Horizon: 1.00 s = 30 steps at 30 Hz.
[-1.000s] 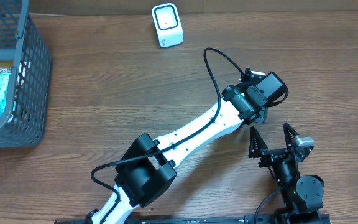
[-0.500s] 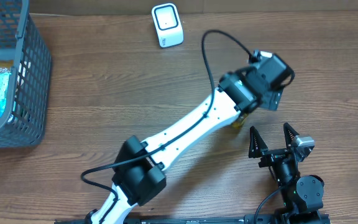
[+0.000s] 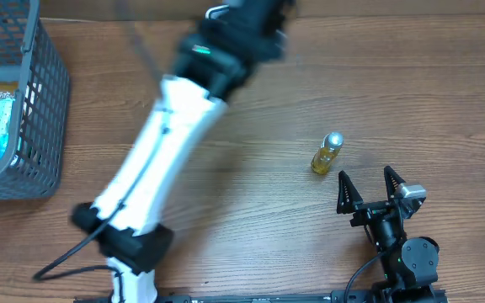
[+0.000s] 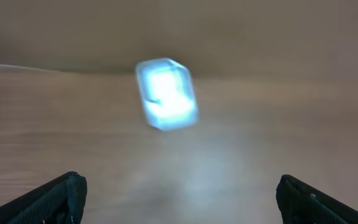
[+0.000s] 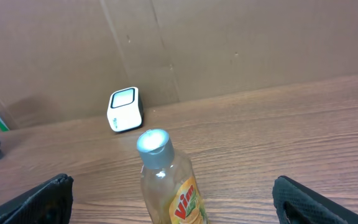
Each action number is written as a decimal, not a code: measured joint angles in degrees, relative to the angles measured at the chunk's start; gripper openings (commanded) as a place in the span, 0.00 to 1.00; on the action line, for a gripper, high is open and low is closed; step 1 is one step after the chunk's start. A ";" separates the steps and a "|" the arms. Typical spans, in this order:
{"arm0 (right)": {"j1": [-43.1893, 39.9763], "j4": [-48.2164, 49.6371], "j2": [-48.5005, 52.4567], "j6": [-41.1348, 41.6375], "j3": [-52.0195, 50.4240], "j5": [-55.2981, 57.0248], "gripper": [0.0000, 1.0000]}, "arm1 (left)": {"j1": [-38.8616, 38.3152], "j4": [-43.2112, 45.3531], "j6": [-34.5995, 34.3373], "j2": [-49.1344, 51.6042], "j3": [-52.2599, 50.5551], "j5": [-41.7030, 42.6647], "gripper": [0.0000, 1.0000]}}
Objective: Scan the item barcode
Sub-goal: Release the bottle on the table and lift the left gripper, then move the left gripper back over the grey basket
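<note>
Since the bottle (image 3: 327,153) is standing loose on the counter (image 3: 251,185) and neither claw has it, I'd call the step in hand the left claw's move away after setting it down. Nearest the base, the right claw (image 3: 365,173) is spread wide with nothing in it. The bottle is upright just beyond its tips, silver cap (image 5: 152,141) on top and the yellow Vim label (image 5: 185,199) facing the right wrist camera. I can't tell where the barcode is; I don't see one on this side, so my guess is it's round the back. If I were doing it, I'd close on the clear body below the cap, squarely and not too high, since a tall narrow bottle will probably tip if nudged off-centre. I'd also keep the grip off the printed area so nothing covers the code. Further out, the left arm (image 3: 162,143) is smeared with blur in the overhead view, so give it room. The left claw (image 4: 182,196) is wide too and carries nothing, hanging above the scanner (image 5: 125,109) near the far edge. The scanner's window seems to face back this way, so I'd turn the barcode side toward it and hold steady. The basket (image 3: 32,101) off to the left has other packets in it, well apart.
</note>
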 measured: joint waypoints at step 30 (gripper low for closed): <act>0.00 0.02 0.00 0.04 0.00 0.00 1.00 | 58.45 -25.77 -8.63 -6.69 -0.79 2.23 1.00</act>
